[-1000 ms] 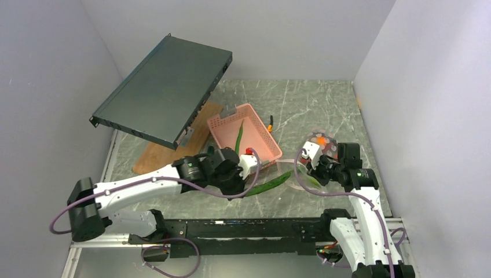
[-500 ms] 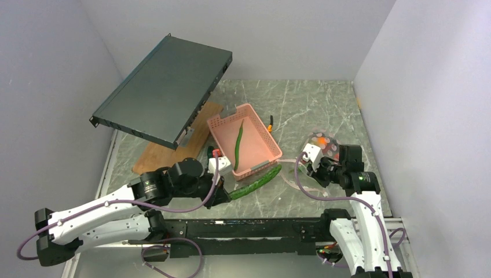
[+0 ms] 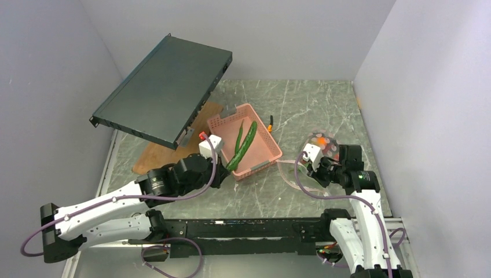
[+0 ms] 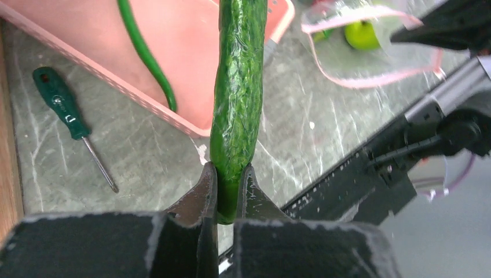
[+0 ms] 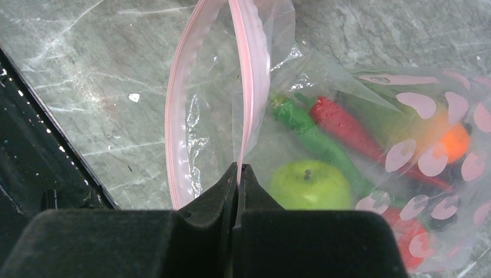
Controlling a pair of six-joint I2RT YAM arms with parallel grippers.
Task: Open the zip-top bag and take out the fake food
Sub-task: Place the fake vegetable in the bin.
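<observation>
Cucumber [image 3: 244, 146] swung over basket [image 3: 262, 142]; long axis toward far-right.

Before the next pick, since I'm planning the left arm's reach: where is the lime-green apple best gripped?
Probably across the apple's round middle, coming in through the zip-top bag's open mouth, which the right gripper pinches by its pink strip; the apple lies nearest that opening.

Your left arm [image 3: 110, 202] stretches low and forward, and the left claw [image 4: 228, 174] is clamped on the end of a cucumber [image 4: 237, 87]. Your right arm [image 3: 365, 217] stands folded upright, with the right claw [image 5: 238, 168] pinched tight on the zip-top bag [image 5: 208, 116] at its pink strip.
</observation>
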